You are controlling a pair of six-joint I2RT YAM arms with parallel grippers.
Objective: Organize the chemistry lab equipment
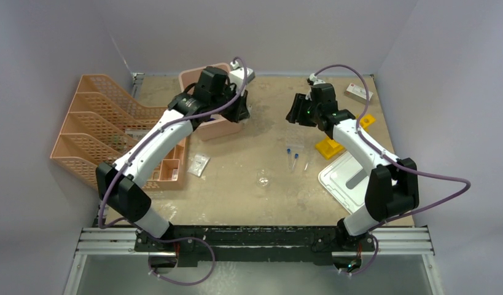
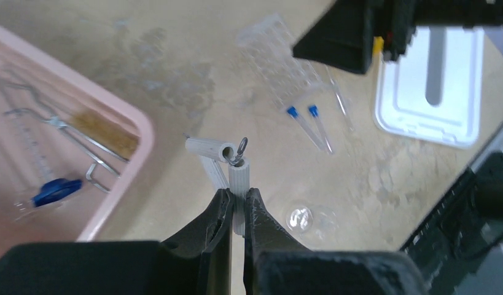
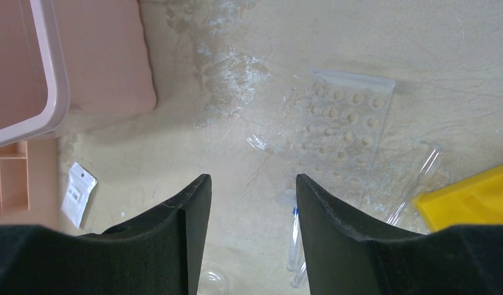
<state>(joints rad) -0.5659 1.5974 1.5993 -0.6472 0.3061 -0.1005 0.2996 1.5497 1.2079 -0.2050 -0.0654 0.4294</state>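
Along the left edge of the worktop, orange mesh file trays (image 1: 107, 123), partly covered by the left arm. Toward the far edge, left of centre, a pink plastic bin (image 1: 219, 129), mostly hidden under the left wrist from above. Only in the left wrist view, inside it: thin metal scissor-tongs (image 2: 89, 142) and a blue-ended dropper (image 2: 52, 190), clear body blurred, plus a brownish strip too soft to name.

Just right of the bin's rim, over bare worktop, the left gripper (image 2: 238, 195), pressed together on a white ribbed piece (image 2: 239, 175): short pale cylinders meeting at a small wire loop, lower end lost between the fingers, barely visible from above. Just near of the bin, a small white packet (image 1: 199, 164).

Near the middle, a tiny glass beaker (image 1: 263, 180), nearly transparent, cut off at the bottom of the right wrist view. Right of it, two blue-capped clear tubes (image 1: 292, 157) lying side by side, just near of a clear rack (image 1: 296, 136). Faint from above, that rack; rows of round wells plain in the right wrist view. Over the worktop just far of the rack, the right gripper (image 3: 252, 184), fingers spread, nothing between them.

Further right, a yellow holed rack (image 1: 330, 147), split by the right arm from above, only a corner in the right wrist view. Toward the right edge, a white lid (image 1: 338, 184), partly under the right arm. At the far-right corner, a small white box (image 1: 358, 92).
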